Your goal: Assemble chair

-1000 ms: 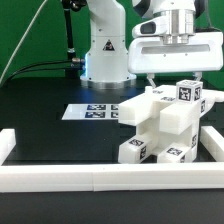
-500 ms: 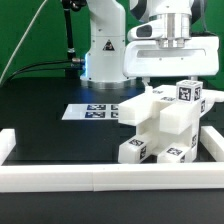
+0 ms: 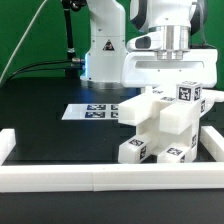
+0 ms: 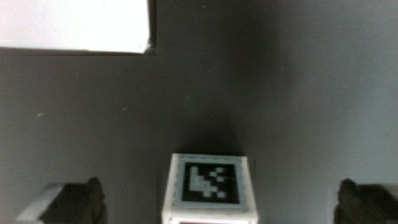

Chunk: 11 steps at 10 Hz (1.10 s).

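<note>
In the exterior view the chair (image 3: 160, 125) is standing as a stepped cluster of white tagged blocks on the black table (image 3: 40, 110), close against the low white border wall (image 3: 100, 175) at the front and on the exterior view's right, with the marker board (image 3: 95, 110) lying just beside it toward the exterior view's left. The gripper (image 3: 172, 82) is hanging low behind the chair's upper blocks, the chair's white blocks hiding its fingertips here, so the chair is lying off to a side rather than straight below it. In the wrist view the jaws are standing fully apart and holding nothing: two dark fingertips (image 4: 71, 198) are showing well clear of each other, and a tagged white block end (image 4: 210, 184) is sitting between them, roughly centred and touching neither. I judge that a shift toward the chair and the exterior camera is what the coming move is calling for.
</note>
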Each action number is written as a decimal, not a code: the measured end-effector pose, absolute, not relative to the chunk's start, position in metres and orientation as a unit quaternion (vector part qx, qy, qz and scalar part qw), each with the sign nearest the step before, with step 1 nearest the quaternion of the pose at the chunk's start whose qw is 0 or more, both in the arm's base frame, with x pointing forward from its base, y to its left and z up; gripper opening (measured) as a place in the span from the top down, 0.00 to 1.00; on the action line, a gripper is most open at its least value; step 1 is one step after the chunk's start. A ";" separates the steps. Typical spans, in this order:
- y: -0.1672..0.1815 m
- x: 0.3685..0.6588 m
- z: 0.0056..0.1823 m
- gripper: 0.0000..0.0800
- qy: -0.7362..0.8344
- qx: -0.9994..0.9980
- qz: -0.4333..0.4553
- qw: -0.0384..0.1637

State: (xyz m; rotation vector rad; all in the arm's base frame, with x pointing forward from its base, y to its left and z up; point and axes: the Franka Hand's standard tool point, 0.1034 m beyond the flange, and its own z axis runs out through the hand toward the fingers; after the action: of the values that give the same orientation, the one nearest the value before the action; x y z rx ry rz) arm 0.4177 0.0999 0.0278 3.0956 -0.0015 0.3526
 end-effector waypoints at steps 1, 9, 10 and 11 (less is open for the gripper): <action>0.102 0.421 0.027 0.19 0.001 0.993 0.115 0.013; 0.107 0.430 0.026 0.19 0.003 0.993 0.121 0.012; 0.103 0.430 0.024 0.19 0.008 0.993 0.119 0.015; 0.101 0.431 0.020 0.19 0.009 0.992 0.123 0.017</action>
State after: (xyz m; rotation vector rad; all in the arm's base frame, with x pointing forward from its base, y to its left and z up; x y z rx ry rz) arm 0.4308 0.1006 0.0196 3.0833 0.0287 0.3837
